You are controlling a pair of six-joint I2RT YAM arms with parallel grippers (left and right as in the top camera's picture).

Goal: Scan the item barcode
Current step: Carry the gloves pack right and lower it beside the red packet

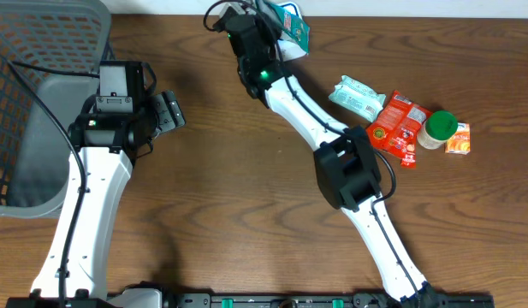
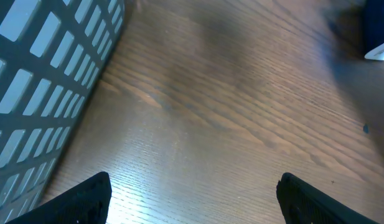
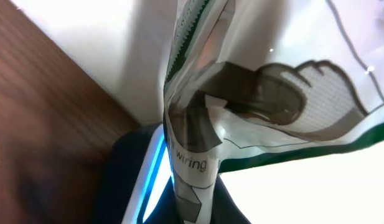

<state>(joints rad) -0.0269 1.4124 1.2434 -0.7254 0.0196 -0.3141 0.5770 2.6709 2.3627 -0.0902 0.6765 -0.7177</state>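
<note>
Brown wood makes up the surface (image 1: 212, 197), and a grey basket (image 1: 41, 94) stands on its left side. Closest in, just to the right of the basket, is the left claw (image 1: 171, 111). Its two black fingers (image 2: 86, 199) are spread wide with only bare wood between them, and it does not touch the basket. Well apart from the basket, far off to its right, lies a little bunch of things: a pale green packet (image 1: 359, 96), a red packet (image 1: 399, 127), a tub with a green lid (image 1: 438, 127) and a small orange box (image 1: 458, 139). The red packet touches the tub. Farthest back, to the right of the basket's far corner at the back edge of the surface, the right claw (image 1: 276, 34) is pinched tight on a white packet with green edges (image 1: 293, 26). Seen up close, this packet (image 3: 198, 93) is crinkled, and a dark thing with a blue glowing strip (image 3: 151, 180) sits just under it.
</note>
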